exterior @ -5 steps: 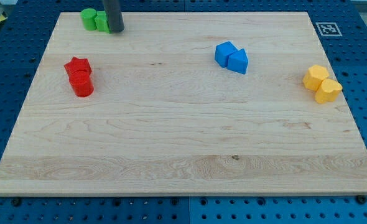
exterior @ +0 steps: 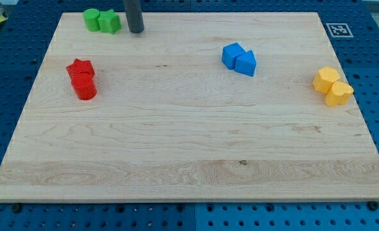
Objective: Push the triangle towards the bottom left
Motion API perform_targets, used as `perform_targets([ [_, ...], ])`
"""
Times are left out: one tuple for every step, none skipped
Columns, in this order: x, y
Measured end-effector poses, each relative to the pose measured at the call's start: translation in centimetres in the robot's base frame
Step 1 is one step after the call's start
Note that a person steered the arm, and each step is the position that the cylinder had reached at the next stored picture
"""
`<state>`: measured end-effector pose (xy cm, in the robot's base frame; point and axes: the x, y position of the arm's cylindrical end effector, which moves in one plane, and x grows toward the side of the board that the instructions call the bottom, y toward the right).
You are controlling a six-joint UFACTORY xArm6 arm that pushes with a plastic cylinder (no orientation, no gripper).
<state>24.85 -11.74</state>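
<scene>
The blue triangle [exterior: 246,64] lies on the wooden board [exterior: 189,147] right of centre near the view's top, touching a blue cube [exterior: 232,54] on its upper left. My tip [exterior: 135,30] stands near the view's top edge, just right of the green blocks and far to the left of the triangle. It touches no block.
Two green blocks [exterior: 101,20] sit at the top left. A red star [exterior: 79,67] and red cylinder [exterior: 85,86] sit at the left. Two yellow blocks [exterior: 332,86] sit at the right edge. A marker tag [exterior: 336,29] is at the top right corner.
My tip has moved a little to the right, away from the green blocks. No block has moved.
</scene>
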Motion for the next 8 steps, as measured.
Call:
perform_targets([
  [0.0, 2.5],
  [0.0, 7.1],
  [-0.2, 8.7],
  [-0.4, 12.4],
  [-0.3, 16.2],
  [1.0, 22.0],
  [4.2, 25.6],
  [8.1, 27.2],
])
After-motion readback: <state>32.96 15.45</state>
